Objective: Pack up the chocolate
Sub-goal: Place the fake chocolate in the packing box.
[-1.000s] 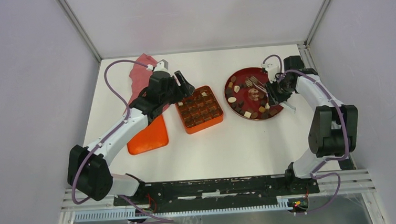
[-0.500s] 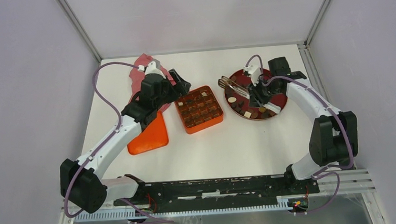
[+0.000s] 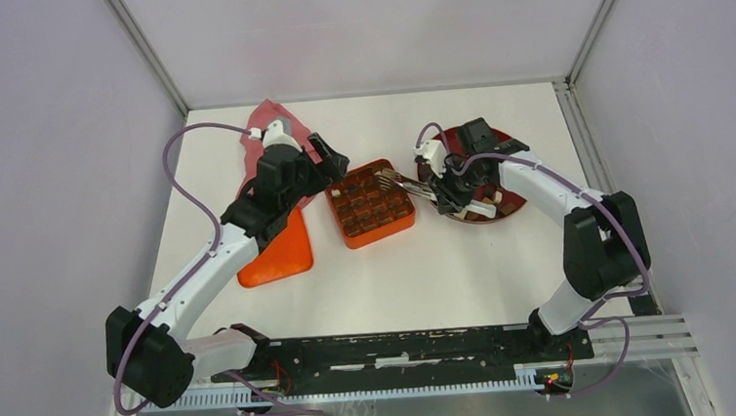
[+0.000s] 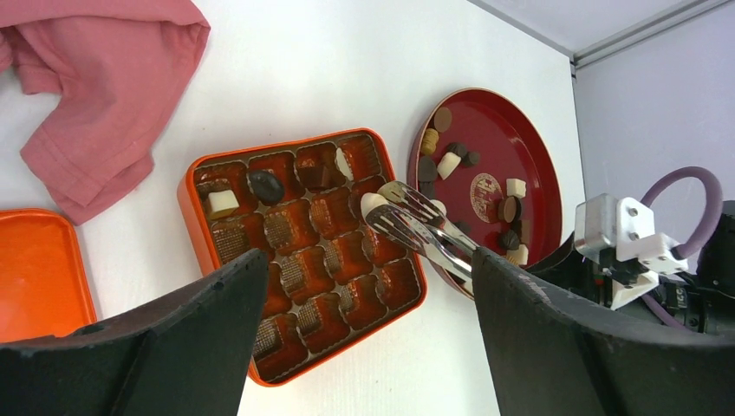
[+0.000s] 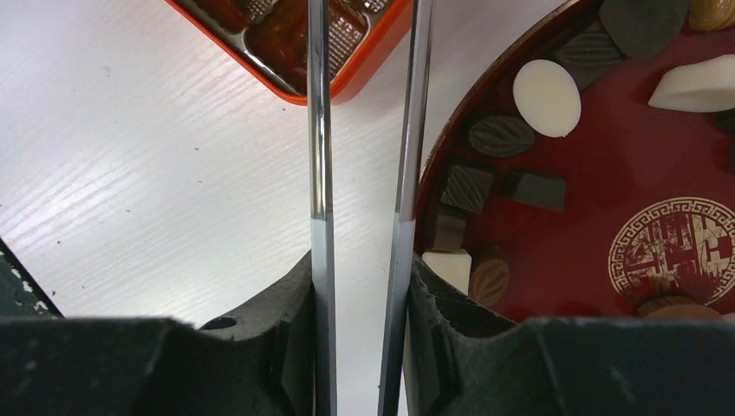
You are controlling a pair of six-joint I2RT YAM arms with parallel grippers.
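Pink crumpled cloth and flat orange lid: both lie outside the left gripper, off to one side, and neither is in use. Left gripper: jaws spread wide, nothing between them, hovering above the orange square gridded box, which shows in the gap between its fingers. Chocolate in the box: roughly four cells look filled, among them a dark round piece and a cream-white block on the cloth side. The other cells show only bare ribbed liner. Silver metal tongs: both arms are pinched between the fingers of the right gripper, which is clamped on them. The tips reach ahead of those jaws over the box's plate-side cells, apparently with a cream-white piece at the ends. Dark red round plate: just beside the right jaws, carrying many dark, brown and white pieces. Progress, as judged: early, one delivery under way, most cells unfilled, lid not yet fitted.
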